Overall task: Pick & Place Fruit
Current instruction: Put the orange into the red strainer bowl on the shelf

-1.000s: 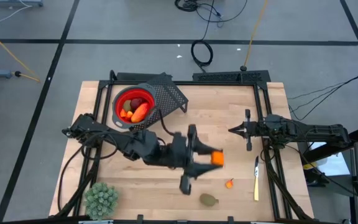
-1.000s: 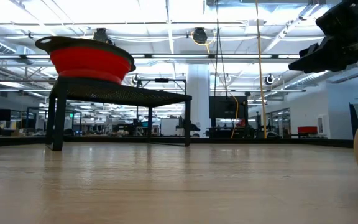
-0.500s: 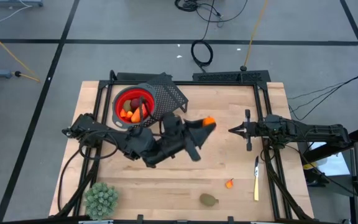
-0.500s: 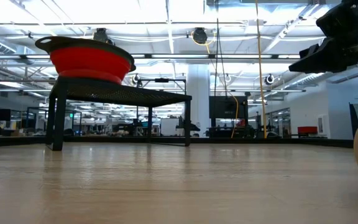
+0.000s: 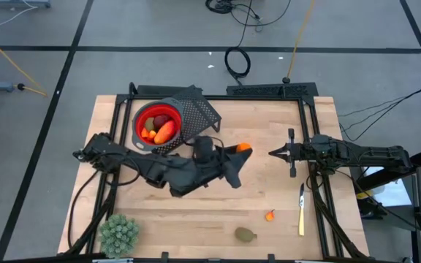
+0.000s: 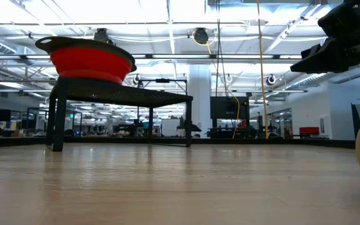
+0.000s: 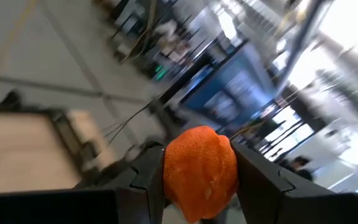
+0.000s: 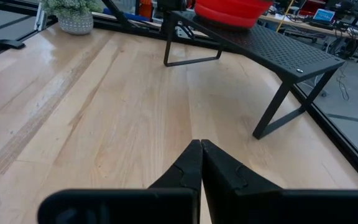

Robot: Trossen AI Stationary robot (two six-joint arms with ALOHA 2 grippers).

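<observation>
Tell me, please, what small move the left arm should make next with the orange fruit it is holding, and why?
Probably carry it on toward the red bowl. The left claw is shut on the orange fruit, lifted off the table, and the bowl on its black stand already holds other fruit. The right claw waits, shut.

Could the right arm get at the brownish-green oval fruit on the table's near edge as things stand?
Probably yes: the brownish-green oval fruit lies in the open, the shut right end effector is empty, and nothing lies between them.

A pale green spiky plant (image 5: 118,234) sits at the surface's (image 5: 269,124) seven o'clock corner; a yellow-handled knife (image 5: 301,210) lies toward four o'clock.
</observation>
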